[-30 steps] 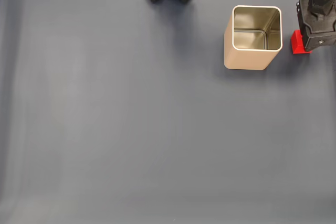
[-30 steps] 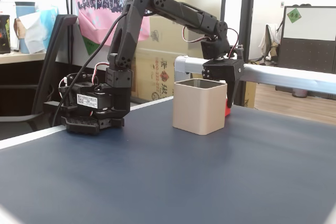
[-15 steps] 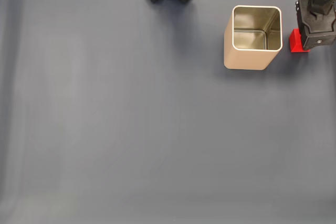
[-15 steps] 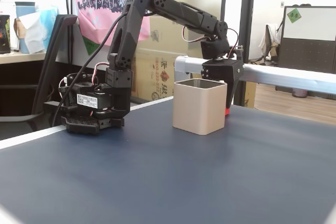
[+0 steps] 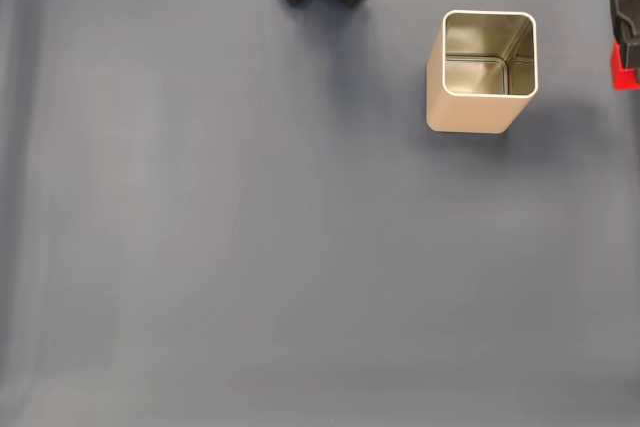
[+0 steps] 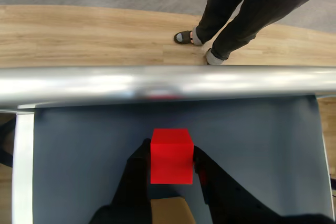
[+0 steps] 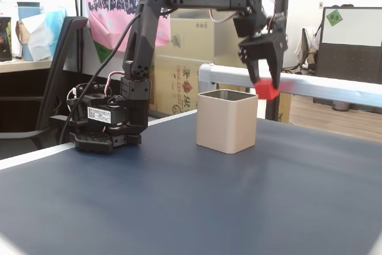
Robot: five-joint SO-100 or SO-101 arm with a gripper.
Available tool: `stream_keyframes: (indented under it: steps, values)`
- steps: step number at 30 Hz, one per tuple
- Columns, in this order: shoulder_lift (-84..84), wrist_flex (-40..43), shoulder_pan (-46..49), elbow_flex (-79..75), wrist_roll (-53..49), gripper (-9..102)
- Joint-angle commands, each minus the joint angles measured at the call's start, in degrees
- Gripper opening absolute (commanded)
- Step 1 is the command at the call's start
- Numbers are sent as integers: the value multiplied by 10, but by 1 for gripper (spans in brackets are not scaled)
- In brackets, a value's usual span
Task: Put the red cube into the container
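Red cube (image 7: 266, 91) pinched in gripper (image 7: 267, 88) and lifted clear of table; carry over container (image 7: 227, 120) and release remain.

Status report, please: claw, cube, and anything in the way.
Claw shut on red cube, lifted. Container empty, upright on table. Nothing between them.

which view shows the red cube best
The wrist view: the red cube sits central and large between the pincer's fingers. In a fixed view it is a sliver at the right edge; in another it is small, lifted beside the container.
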Motion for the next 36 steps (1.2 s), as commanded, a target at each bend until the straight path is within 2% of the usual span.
stream_keyframes:
  steps: [1,12,27,36]
  values:
    - [66,16,14,-30,-8,0]
    - [185,63,43,23,-8,0]
    - [389,75,87,242,-6,0]
    - [434,79,114,310,18,0]
